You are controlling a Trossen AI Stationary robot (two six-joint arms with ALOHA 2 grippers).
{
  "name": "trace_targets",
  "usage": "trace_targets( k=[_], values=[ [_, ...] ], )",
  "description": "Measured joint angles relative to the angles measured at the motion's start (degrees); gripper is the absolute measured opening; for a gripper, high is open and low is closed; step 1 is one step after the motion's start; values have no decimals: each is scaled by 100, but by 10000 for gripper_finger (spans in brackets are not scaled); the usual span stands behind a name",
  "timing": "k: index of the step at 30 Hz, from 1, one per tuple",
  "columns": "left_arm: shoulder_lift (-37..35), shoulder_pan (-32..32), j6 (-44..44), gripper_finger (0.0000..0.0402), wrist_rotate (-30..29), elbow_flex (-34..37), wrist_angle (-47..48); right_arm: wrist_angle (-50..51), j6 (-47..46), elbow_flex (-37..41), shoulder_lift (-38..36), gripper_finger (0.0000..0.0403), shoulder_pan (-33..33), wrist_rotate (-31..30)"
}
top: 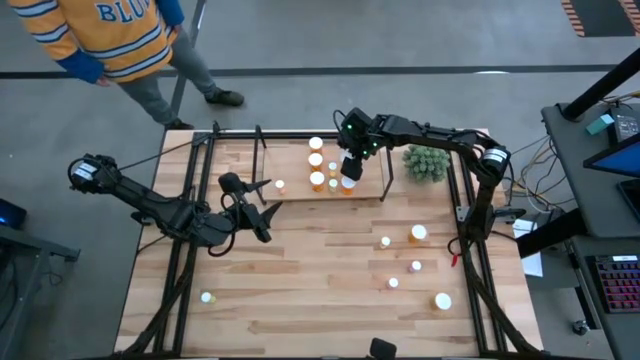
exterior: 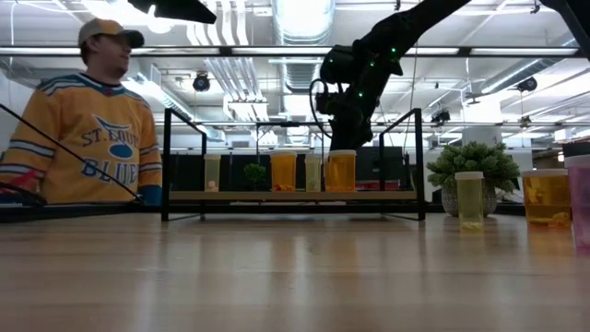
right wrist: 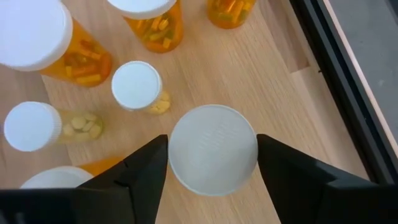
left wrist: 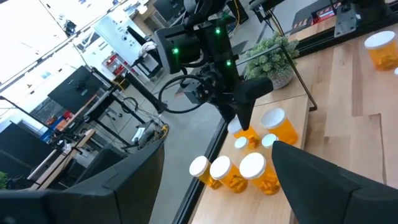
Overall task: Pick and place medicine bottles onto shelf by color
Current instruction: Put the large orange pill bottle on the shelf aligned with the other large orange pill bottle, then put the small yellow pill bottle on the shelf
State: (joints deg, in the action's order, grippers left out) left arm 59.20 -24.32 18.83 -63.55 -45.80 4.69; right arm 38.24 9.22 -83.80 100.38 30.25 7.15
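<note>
An orange medicine bottle [right wrist: 212,149] with a round, matte white cap stood on the light-wood shelf [top: 300,192], among other white-capped amber bottles [right wrist: 146,22] apparently grouped by color. The right gripper [top: 349,166] straddled it — whether gripping or releasing was unclear. The left gripper [top: 263,213] waited, fingers spread, over the counter [top: 320,290].

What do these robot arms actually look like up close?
Two dark, jointed arms, left arm and right arm, each ending in two black wedge-shaped fingers. Small green lights glow on the right wrist, and black cables loop beside it.
</note>
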Motion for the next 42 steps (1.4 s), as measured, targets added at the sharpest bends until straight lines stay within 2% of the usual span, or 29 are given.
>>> trace_targets(
  k=[10, 22, 31, 42],
  values=[
    [0, -2, 0, 280, 2, 4, 11, 249, 26, -292, -28, 224, 1, 84],
    [0, -2, 0, 280, 2, 1, 0, 308, -58, -206, -24, 224, -40, 80],
    [0, -2, 0, 280, 2, 1, -17, 306, -264, -206, 15, 253, -52, -12],
    [0, -2, 0, 280, 4, -2, -39, 463, -190, -513, -84, 250, -60, -2]
  ],
)
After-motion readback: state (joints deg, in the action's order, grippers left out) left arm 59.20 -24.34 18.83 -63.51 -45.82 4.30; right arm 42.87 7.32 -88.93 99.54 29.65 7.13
